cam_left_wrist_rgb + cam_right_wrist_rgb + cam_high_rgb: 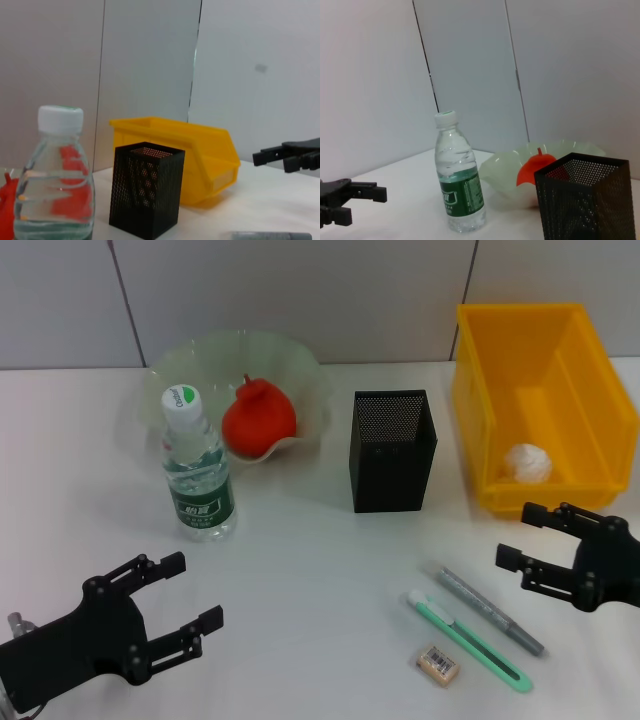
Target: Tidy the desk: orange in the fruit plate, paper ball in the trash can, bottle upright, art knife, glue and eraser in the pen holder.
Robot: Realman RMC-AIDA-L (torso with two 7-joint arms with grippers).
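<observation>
Item 1: worktop (310, 580). White, plain, matte surface; spans the whole foreground of the head view and runs back to meet the wall. Faint soft shadows lie on it.

Item 2: wall (300, 290). Pale grey flat panels, standing upright directly behind the worktop's far edge.

Item 3: panel seams. Two thin dark lines dividing the wall, one on the left (124, 300), slightly slanted, one on the right (470, 270).

Item 4: smudge (260, 68). Small greyish mark on a wall panel, seen in the left wrist view only.
</observation>
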